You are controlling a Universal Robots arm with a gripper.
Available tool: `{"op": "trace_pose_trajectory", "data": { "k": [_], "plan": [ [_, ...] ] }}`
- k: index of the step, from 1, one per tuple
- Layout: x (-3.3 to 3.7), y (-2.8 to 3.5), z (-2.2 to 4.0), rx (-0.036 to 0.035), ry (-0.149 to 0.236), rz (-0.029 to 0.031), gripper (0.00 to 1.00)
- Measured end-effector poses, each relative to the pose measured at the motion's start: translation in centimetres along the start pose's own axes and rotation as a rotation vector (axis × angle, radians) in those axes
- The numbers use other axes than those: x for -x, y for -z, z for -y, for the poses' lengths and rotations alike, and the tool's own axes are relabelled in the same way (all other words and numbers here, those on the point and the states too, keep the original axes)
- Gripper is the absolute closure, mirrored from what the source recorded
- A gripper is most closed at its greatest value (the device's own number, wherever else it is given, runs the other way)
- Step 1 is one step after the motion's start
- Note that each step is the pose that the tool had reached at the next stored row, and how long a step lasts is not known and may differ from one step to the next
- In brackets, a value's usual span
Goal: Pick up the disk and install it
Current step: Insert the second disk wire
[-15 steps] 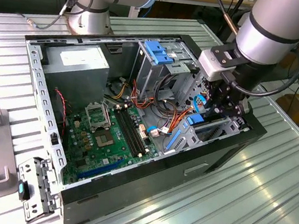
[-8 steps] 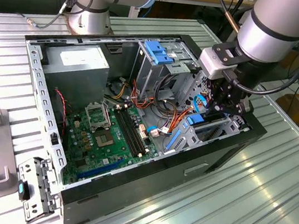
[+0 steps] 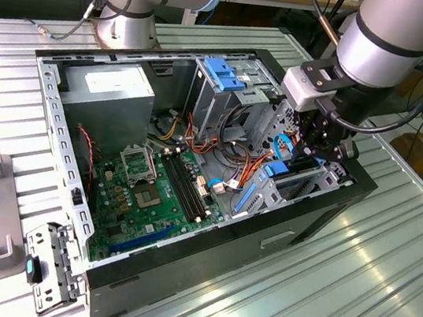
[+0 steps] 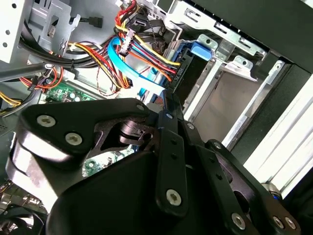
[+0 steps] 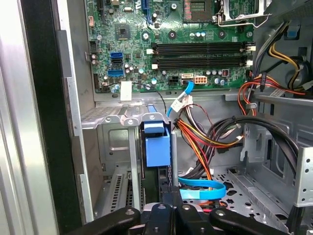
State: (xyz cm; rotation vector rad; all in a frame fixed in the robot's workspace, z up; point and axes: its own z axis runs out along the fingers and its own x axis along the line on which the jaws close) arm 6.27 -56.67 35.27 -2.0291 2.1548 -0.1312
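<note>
The disk (image 3: 297, 170) stands on edge in the drive cage at the case's corner on the exterior view's right. Its blue rail end (image 5: 157, 147) pokes out of the slot, and its dark edge (image 4: 185, 73) sits beside a blue tab. My gripper (image 3: 313, 156) hangs straight over that slot inside the case. In both wrist views the two fingers lie pressed together, with the gripper (image 4: 168, 98) shut and its tips at the disk's outer end (image 5: 170, 193). I cannot tell whether the tips touch it.
The open computer case (image 3: 205, 257) lies on a ribbed metal table. Inside are the green motherboard (image 3: 151, 189), a grey power-supply box (image 3: 114, 92), a blue latch plate (image 3: 224, 73) and cable bundles (image 5: 205, 137) close to the gripper. A second arm's base (image 3: 127, 30) stands behind.
</note>
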Motion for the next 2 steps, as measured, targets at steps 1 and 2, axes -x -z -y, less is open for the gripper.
{"op": "trace_pose_trajectory", "data": {
  "k": [1,2],
  "plan": [
    [0.00,0.00,0.00,-0.0001,0.000,0.0000,0.89],
    [0.00,0.01,0.00,-0.0003,0.000,0.0001,0.89]
  ]
}}
